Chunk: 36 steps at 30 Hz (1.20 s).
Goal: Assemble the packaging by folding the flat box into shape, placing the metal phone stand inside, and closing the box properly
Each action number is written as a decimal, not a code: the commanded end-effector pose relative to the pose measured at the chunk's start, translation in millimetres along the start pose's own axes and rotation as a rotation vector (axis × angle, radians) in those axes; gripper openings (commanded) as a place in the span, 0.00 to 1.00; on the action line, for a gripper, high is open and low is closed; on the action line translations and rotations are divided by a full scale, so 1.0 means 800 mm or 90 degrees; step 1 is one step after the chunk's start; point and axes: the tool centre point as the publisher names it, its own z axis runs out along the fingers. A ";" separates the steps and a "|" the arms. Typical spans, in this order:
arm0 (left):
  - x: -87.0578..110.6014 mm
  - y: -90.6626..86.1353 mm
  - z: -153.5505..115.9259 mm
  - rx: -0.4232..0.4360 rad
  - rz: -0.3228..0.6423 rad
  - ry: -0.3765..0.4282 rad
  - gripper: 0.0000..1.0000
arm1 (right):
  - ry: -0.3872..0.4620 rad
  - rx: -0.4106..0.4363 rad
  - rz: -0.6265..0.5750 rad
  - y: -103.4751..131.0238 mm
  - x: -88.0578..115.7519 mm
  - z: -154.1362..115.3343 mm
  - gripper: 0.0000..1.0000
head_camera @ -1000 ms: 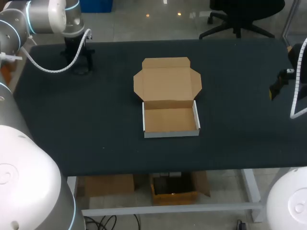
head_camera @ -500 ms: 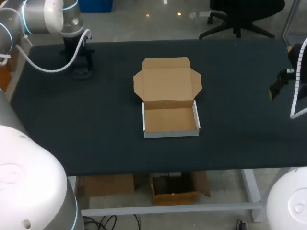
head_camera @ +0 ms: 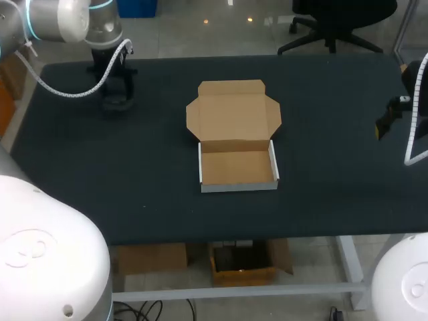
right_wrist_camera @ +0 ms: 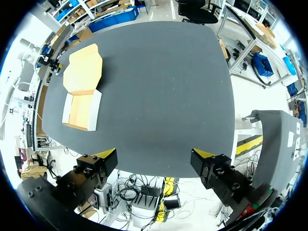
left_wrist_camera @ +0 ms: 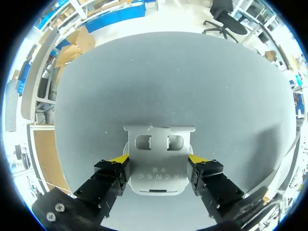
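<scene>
dark table [head_camera: 334,200] bears an open cardboard box [head_camera: 237,137] and a metal phone stand [left_wrist_camera: 156,168], well apart.

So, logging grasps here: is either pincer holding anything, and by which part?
Left pincer grips the metal phone stand by its side edges; right pincer holds nothing.

Box [head_camera: 237,137] centre of table [head_camera: 334,200] — phone stand [left_wrist_camera: 156,171] far left, in left gripper [left_wrist_camera: 158,159].

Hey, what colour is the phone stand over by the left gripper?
Silvery grey, plain metal. The phone stand shows best in the left wrist view.
</scene>
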 end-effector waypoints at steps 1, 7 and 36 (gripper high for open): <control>0.011 0.036 -0.028 0.067 0.005 -0.008 0.00 | 0.025 -0.040 -0.047 0.006 -0.005 0.002 1.00; 0.031 0.059 -0.044 0.071 0.035 0.016 0.00 | 0.046 -0.100 -0.166 0.019 -0.005 0.002 1.00; 0.163 0.148 -0.095 0.103 0.202 0.011 0.00 | 0.165 -0.295 -0.728 0.005 0.021 0.018 1.00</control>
